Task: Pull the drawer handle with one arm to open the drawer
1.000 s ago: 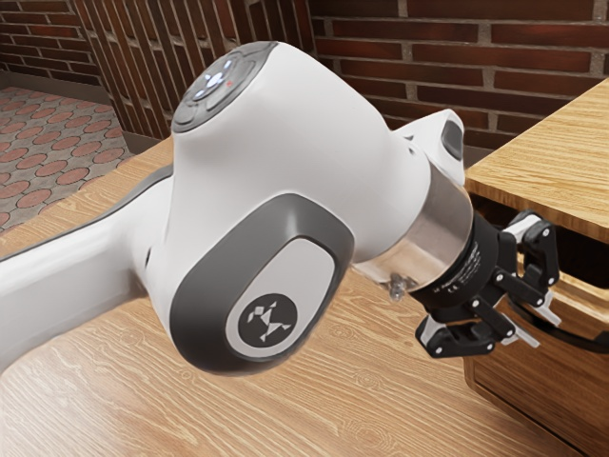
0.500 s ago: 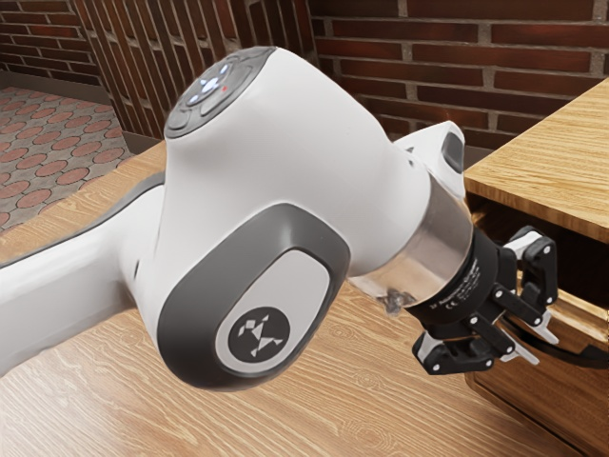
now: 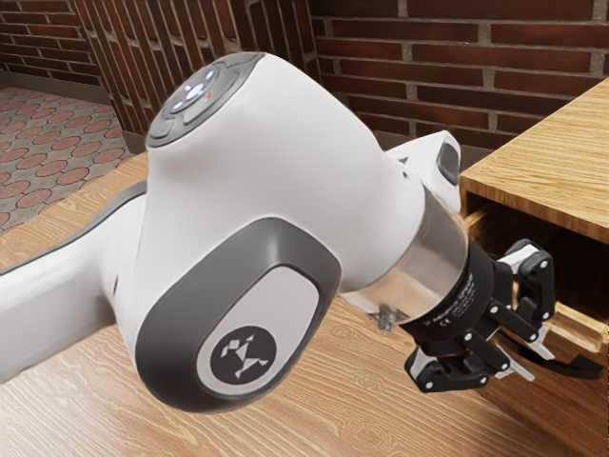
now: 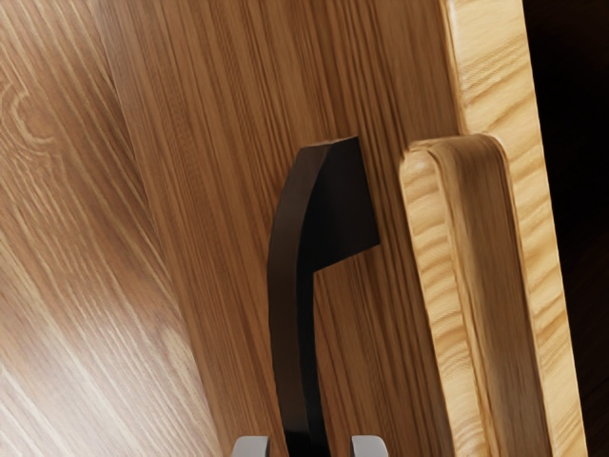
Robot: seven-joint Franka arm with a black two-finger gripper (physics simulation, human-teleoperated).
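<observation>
A wooden cabinet [image 3: 557, 157] stands at the exterior view's right, its drawer [image 3: 582, 330] partly pulled out of the dark opening. The black curved drawer handle [image 3: 571, 367] sticks out from the drawer front [image 4: 190, 238]. My gripper [image 3: 531, 360] is at the handle with one finger on each side of it, shut on it. In the wrist view the handle [image 4: 304, 286] runs down between my two silver fingertips [image 4: 252, 444], and the drawer's pale top edge [image 4: 476, 286] lies beside it.
The cabinet rests on a wooden table [image 3: 333, 409]. My own large white arm [image 3: 266, 219] covers the middle of the exterior view. A brick wall [image 3: 457, 57] is behind, with a patterned floor [image 3: 48, 143] at the far left.
My hand has drawn back toward the exterior view's left and slightly down, holding the handle. The drawer has come further out of the cabinet with it.
</observation>
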